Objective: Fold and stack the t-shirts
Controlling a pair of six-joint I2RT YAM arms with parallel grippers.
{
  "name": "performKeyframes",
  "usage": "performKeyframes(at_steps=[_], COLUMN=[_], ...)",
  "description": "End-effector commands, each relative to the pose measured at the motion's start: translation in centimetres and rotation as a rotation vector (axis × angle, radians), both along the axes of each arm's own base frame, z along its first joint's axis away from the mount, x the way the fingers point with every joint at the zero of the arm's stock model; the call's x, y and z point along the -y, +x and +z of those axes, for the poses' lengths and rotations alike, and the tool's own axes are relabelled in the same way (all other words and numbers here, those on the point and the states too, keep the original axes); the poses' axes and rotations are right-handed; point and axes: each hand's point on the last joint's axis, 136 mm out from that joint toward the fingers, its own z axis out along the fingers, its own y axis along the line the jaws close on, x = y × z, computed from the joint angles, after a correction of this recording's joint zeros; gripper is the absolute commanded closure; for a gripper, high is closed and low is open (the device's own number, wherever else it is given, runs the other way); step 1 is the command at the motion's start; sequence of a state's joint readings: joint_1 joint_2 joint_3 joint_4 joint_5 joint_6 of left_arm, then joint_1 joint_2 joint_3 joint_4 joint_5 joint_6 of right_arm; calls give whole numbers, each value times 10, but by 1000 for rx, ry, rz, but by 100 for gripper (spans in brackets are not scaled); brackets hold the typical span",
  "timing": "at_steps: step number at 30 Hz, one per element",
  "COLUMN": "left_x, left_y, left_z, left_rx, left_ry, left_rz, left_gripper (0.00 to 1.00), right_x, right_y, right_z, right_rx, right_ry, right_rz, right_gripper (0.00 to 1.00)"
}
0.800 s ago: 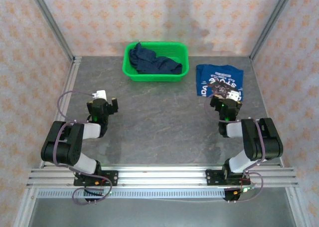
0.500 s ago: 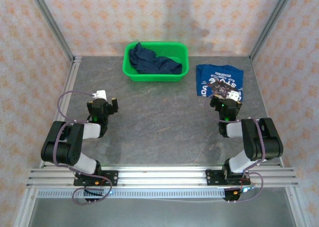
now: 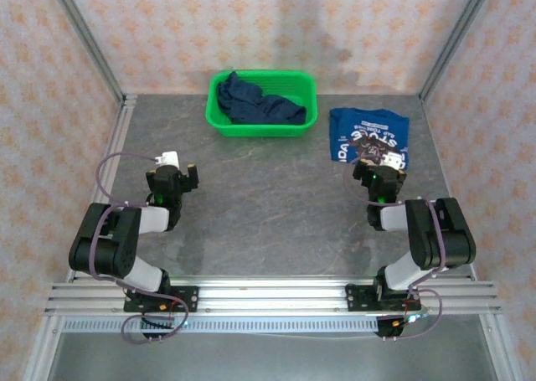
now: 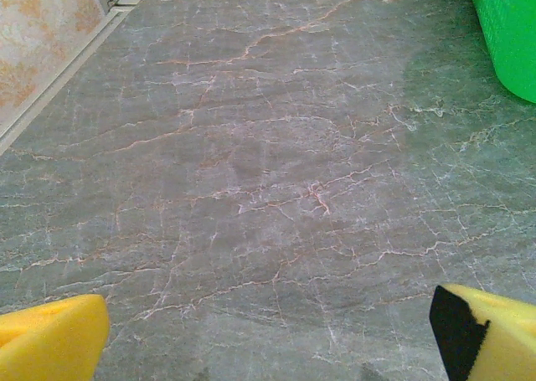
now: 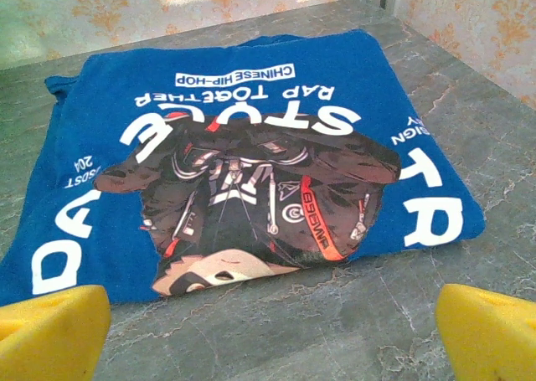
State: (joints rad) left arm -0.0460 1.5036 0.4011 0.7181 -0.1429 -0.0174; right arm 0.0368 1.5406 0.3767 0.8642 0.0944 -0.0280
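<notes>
A bright blue t-shirt (image 3: 368, 134) (image 5: 251, 138) with white lettering and a printed figure lies folded flat on the table at the back right. A dark navy t-shirt (image 3: 255, 105) is bunched inside the green basket (image 3: 262, 128). My right gripper (image 3: 378, 173) (image 5: 272, 335) stands open just in front of the blue shirt's near edge, nothing between its yellow fingers (image 5: 50, 331). My left gripper (image 3: 172, 174) (image 4: 268, 339) is open over bare table at the left, its yellow fingers (image 4: 494, 331) wide apart and empty.
The green mesh basket stands at the back centre; its corner (image 4: 511, 29) shows in the left wrist view. Patterned walls and metal frame posts (image 3: 84, 42) close in the table. Grey marbled tabletop (image 3: 276, 205) lies between the two arms.
</notes>
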Motion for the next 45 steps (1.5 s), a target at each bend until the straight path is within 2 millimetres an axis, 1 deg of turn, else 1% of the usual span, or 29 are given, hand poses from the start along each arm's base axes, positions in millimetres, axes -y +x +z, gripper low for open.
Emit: performKeyframes(at_steps=[1,3,6,8,9,12,14,16,19,21,23,26,32,35,40,42,43,45], left_x=[2,5,13,20,24,34,45,63,89,103,110,110,111,102,82,76,75,77], left_y=[11,9,1,-9,-13,-27,-35,-36,-35,-28,-17,-1,45,68,105,118,126,141], left_z=[38,65,105,132,143,174,184,194,206,209,206,196,174,153,120,106,95,86], left_rx=[33,29,44,48,43,15,-47,-108,-175,-202,-224,-260,-312,-359,-413,-436,-454,-458], left_ry=[15,15,-44,-84,-100,-201,-303,-385,-436,-477,-503,-509,-489,-488,-503,-503,-506,-504], left_rz=[-1,-13,-15,-4,-7,2,-7,-59,-129,-161,-163,-121,-63,-12,51,70,73,60], left_gripper=[0,0,0,0,0,0,0,0,0,0,0,0,1,4,13,17,18,19], right_x=[1,-3,-21,-32,-38,-73,-94,-108,-122,-128,-134,-141,-165,-180,-209,-219,-225,-234], right_y=[0,-8,-21,-33,-38,-52,-62,-72,-82,-87,-91,-94,-96,-96,-90,-86,-79,-71], right_z=[35,50,72,89,95,113,124,133,142,146,148,149,152,153,153,160,156,159], right_rx=[17,-48,-123,-165,-182,-225,-258,-287,-324,-347,-364,-375,-411,-428,-470,-465,-481,-479], right_ry=[-25,34,123,219,265,423,502,535,592,623,645,669,671,684,676,678,674,672], right_rz=[-21,-28,25,37,56,185,261,319,369,384,400,416,470,493,530,546,542,548], right_gripper=[1,1,1,1,0,0,0,0,0,0,0,1,1,1,0,0,1,1])
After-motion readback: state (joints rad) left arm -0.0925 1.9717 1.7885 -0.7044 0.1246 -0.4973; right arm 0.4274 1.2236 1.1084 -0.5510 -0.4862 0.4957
